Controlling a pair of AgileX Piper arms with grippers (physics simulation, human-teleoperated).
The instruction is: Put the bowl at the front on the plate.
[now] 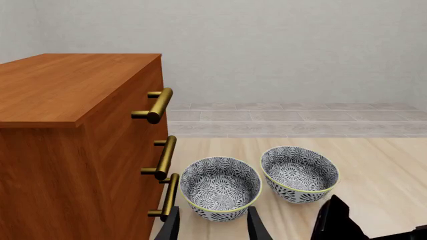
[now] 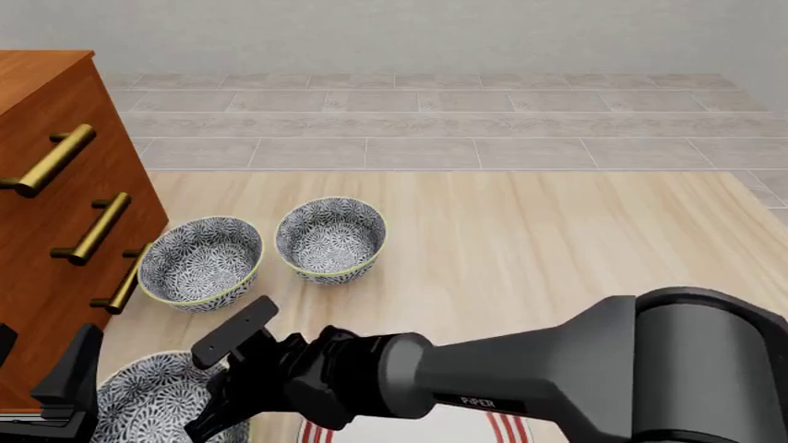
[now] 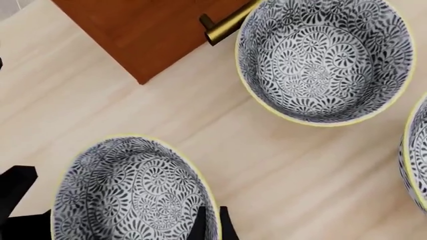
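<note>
Reaching for the bowl (image 2: pixel 142 399), sitting on the bench (image 2: pixel 530 240) at the front view's seven o'clock, nearest of three. Bracketing its rim with the right jaws (image 2: pixel 220 383), apparently apart, one finger inside. Left jaws (image 1: pixel 212 224) hanging apart. Next, probably: clamping, lifting, carrying rightward onto the plate (image 2: pixel 499 426).

Front view: one legible marking, the word "PIPER" in small pale capitals, printed on the dark grey casing of the right arm (image 2: pixel 493 374), at about 6 o'clock in the frame, just behind the wrist joint

Left wrist view: no text, label or number readable

Right wrist view: no text, label or number readable

Bowls carry floral pattern only, no lettering
</note>
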